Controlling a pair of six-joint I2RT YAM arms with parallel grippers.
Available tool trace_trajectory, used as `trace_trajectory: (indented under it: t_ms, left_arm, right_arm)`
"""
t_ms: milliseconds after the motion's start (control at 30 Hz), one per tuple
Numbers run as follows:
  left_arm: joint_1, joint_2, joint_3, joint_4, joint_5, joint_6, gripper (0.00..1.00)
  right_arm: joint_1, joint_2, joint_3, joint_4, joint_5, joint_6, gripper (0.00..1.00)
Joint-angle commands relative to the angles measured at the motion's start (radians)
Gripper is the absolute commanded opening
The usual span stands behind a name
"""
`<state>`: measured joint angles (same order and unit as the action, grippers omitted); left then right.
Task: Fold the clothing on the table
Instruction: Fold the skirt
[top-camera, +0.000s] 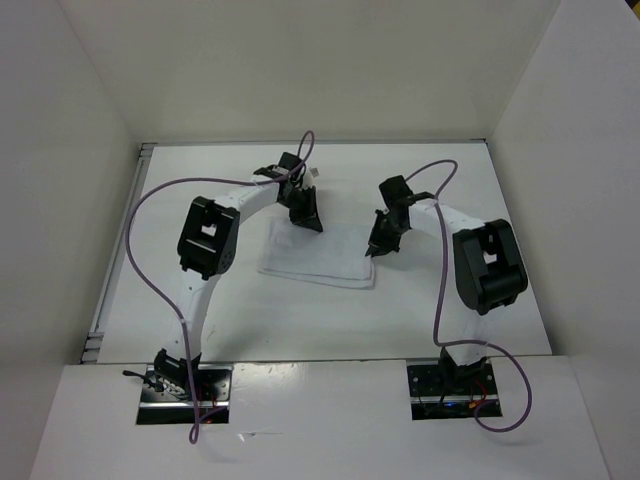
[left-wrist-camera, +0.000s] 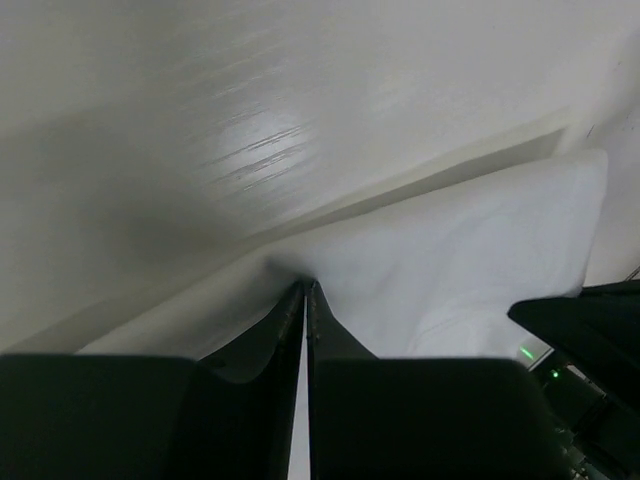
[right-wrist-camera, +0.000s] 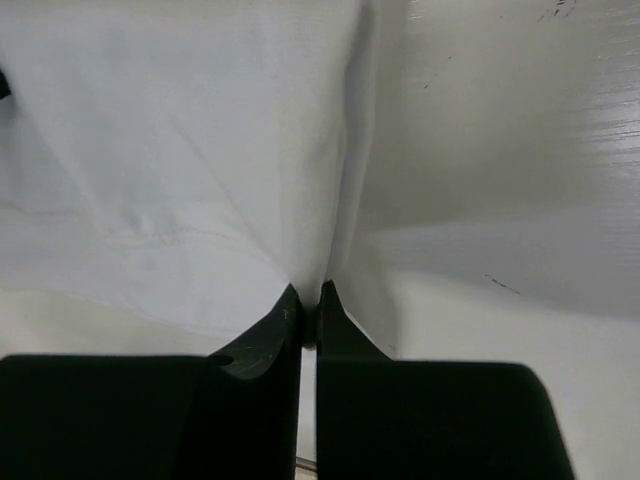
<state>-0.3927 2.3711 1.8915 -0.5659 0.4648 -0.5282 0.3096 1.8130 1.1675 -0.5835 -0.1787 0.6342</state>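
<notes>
1. Table (top-camera: 320, 320): large flat white matte surface. It carries the clothing at its middle, and both arm bases stand at its near edge.
2. Walls (top-camera: 300, 70): plain white upright panels at the back, left and right of the table.
3. Left arm (top-camera: 207, 235): white links with black joint housings. It arches from its base at the near left, up and over to the far side of the clothing.
4. Right arm (top-camera: 487, 265): same build, arching from the near right towards the right side of the clothing.
5. Clothing (top-camera: 315, 255): one thin white fabric piece, roughly rectangular, lying mostly flat between the two grippers. In the left wrist view (left-wrist-camera: 470, 250) its edge rises to a small peak at the fingertips. In the right wrist view (right-wrist-camera: 170, 150) it shows a stitched seam and creases that draw in towards the fingertips.
6. Purple cables (top-camera: 441, 290): one looped along each arm.
7. Left gripper (top-camera: 305, 215), black: fingers pressed nearly together, pinching the middle of the clothing's far edge at their tips (left-wrist-camera: 306, 290).
8. Right gripper (top-camera: 380, 243), black: fingers pressed together, pinching the clothing at its right edge, with the fabric gathered into the tips (right-wrist-camera: 308, 295).
</notes>
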Motion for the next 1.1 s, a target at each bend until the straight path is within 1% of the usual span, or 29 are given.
trace_trajectory:
  t_ms: [0,167,267,467,600,667,733,767,800,867,933,1067]
  left_arm:
    - [-0.063,0.063,-0.006,-0.002,-0.022,0.000,0.10]
    - [-0.121,0.095,0.014,-0.002,-0.012,-0.009,0.10]
    - [-0.169,0.114,0.037,-0.002,0.001,-0.018,0.10]
    - [-0.210,0.123,0.067,-0.002,0.014,-0.036,0.08]
    - [-0.219,0.113,0.078,-0.011,0.014,-0.036,0.08]
    - [-0.219,0.077,0.078,-0.020,-0.006,-0.036,0.11]
    - [-0.184,0.024,0.063,-0.020,-0.017,-0.036,0.17]
    - [-0.170,0.004,0.046,-0.020,-0.017,-0.036,0.23]
    - [-0.157,-0.018,0.031,-0.020,-0.017,-0.036,0.26]
    - [-0.121,-0.082,0.014,-0.020,-0.017,-0.036,0.27]
    - [-0.109,-0.136,0.000,-0.034,-0.017,-0.027,0.31]
    - [-0.086,-0.222,-0.054,-0.046,-0.017,-0.029,0.34]
  right_arm:
    - [0.003,-0.076,0.058,-0.032,-0.008,-0.008,0.00]
    - [0.003,-0.176,0.089,-0.041,-0.080,-0.008,0.00]
    - [0.003,-0.208,0.122,-0.041,-0.145,-0.008,0.00]
    - [0.014,-0.231,0.156,-0.018,-0.235,0.002,0.00]
    - [0.014,-0.231,0.167,-0.018,-0.235,-0.007,0.00]
    - [0.014,-0.231,0.176,-0.030,-0.226,-0.027,0.00]
    - [0.014,-0.231,0.176,-0.042,-0.226,-0.039,0.00]
    - [0.014,-0.231,0.176,-0.053,-0.226,-0.039,0.00]
    - [0.014,-0.231,0.187,-0.062,-0.226,-0.048,0.00]
    - [0.014,-0.231,0.187,-0.072,-0.217,-0.057,0.00]
    - [0.014,-0.231,0.187,-0.090,-0.217,-0.067,0.00]
    - [0.014,-0.253,0.164,-0.101,-0.217,-0.085,0.00]
